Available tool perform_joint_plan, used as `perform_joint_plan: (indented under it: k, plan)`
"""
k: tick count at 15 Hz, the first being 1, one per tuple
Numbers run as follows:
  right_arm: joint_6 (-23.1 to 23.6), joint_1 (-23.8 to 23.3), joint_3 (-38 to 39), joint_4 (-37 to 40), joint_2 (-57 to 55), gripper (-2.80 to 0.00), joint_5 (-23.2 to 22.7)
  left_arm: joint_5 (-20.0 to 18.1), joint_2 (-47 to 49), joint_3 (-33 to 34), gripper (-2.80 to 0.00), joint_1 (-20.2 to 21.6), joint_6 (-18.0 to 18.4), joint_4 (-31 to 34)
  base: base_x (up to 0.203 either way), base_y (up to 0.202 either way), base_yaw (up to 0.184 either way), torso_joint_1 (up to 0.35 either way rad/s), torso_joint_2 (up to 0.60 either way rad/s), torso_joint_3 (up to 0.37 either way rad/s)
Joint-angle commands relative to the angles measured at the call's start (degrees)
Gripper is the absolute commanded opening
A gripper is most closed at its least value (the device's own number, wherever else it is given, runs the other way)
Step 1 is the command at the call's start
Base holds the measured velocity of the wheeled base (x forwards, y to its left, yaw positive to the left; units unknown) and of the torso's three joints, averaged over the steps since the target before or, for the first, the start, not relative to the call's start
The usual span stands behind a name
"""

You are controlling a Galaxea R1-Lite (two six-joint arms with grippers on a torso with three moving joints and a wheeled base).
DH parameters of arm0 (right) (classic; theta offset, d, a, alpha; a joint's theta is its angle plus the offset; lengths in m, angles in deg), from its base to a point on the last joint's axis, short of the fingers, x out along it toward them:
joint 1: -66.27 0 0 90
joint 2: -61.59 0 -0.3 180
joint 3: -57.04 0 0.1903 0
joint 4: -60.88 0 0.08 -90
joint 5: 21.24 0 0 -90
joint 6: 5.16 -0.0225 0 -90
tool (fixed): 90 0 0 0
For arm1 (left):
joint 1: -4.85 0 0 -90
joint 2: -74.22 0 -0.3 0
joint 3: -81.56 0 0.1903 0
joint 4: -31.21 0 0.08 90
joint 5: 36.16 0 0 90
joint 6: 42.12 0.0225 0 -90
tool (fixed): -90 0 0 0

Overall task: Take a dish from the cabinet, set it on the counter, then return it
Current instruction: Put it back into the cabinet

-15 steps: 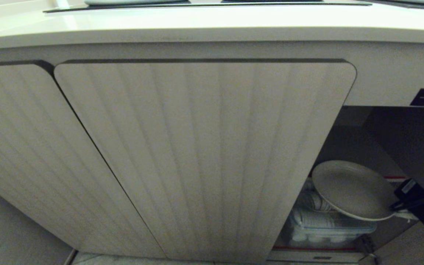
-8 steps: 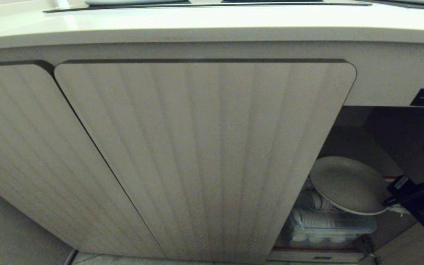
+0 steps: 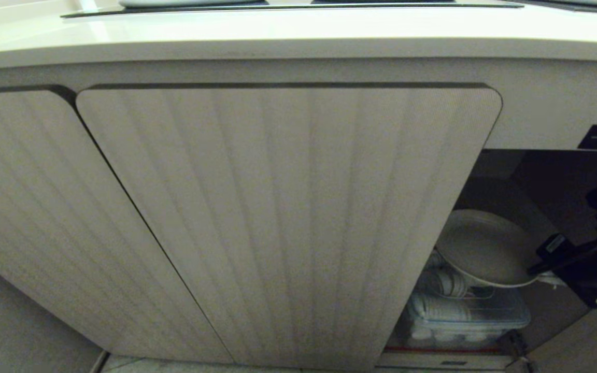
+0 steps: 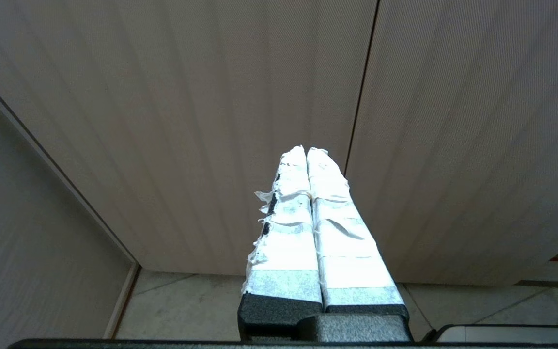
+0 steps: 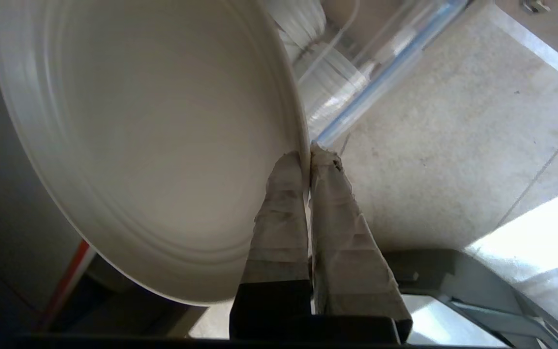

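The dish (image 5: 138, 145) pinched in my right gripper (image 5: 308, 155) looks like matt cream ceramic, smooth, with faint rings near its rim. My fingers (image 5: 337, 232) are wrapped in wrinkled, frayed white tape over black textured plastic. At the lower right of the head view sits a clear glossy plastic box (image 3: 464, 316); the cabinet (image 3: 288, 217) doors are matt and ribbed, the counter (image 3: 298, 31) smooth and slightly glossy.

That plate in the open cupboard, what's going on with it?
The robot's right end effector is shut on the rim of the plate, holding it in the air at the mouth of the open cabinet, above a clear box of stacked dishes. The counter above has no plate on it in view. The left end effector is shut and empty, parked before the closed doors.
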Motion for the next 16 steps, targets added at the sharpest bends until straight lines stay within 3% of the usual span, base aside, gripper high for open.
perform_joint_plan:
  k: [1,16]
  plan:
    - [-0.3,0.2,-1.0,0.0,-0.9,-2.80,0.0,0.0,0.0,0.0,-2.80,0.0,0.0,0.0,0.000,0.000,0.000,0.000,0.00,0.000]
    - [-4.9,0.3,-5.1,0.1,-3.0,-2.80,0.1,0.0,0.0,0.0,-2.80,0.0,0.0,0.0,0.000,0.000,0.000,0.000,0.00,0.000]
